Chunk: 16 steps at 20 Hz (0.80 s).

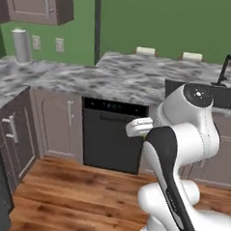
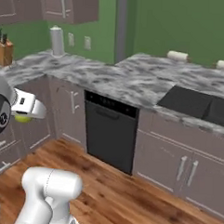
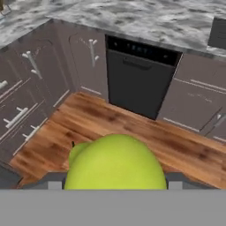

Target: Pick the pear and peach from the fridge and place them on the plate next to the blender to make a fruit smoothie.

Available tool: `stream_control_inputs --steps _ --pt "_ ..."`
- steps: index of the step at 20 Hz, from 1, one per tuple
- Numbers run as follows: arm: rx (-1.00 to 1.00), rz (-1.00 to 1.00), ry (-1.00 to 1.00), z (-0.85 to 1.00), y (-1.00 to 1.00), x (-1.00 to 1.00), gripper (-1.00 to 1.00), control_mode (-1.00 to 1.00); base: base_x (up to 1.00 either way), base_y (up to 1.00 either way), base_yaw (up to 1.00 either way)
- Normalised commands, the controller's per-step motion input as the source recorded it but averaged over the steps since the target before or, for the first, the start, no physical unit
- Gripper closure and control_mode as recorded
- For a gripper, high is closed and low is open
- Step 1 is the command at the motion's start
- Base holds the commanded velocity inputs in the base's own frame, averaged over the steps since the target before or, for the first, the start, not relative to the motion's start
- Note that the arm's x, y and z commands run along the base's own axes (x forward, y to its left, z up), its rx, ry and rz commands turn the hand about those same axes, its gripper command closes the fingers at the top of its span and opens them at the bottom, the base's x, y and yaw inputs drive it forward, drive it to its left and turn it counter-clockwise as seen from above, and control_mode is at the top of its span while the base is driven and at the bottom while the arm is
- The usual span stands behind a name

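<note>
The pincer [image 2: 24, 115] was clenched on the pear [image 3: 115, 162], carried above the floor before the dishwasher [image 3: 140, 79]. Recommended: maintain firm grip, travel level, and release only over the plate.

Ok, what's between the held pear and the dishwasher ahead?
Bare wood floor, nothing else: the hand view shows the pear at the fingers and open planks up to the black dishwasher.

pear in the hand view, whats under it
The pear hangs over wooden floor, facing the black dishwasher and grey cabinets. The floor directly beneath it is covered by the fruit itself, with the fingers gripping it visible on either side.
</note>
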Motion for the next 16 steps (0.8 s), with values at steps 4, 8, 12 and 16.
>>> stream_control_inputs --steps 4,8,12,16 --pt "0.0 0.0 0.0 0.0 0.0 0.0 1.0 1.0 0.06 -0.09 -0.78" --pt "0.0 0.0 0.0 0.0 0.0 0.0 1.0 1.0 0.12 -0.14 -0.72" --pt "0.0 0.0 0.0 0.0 0.0 0.0 1.0 1.0 0.11 -0.19 -0.69" --pt "0.0 0.0 0.0 0.0 0.0 0.0 1.0 1.0 0.16 -0.11 -0.64"
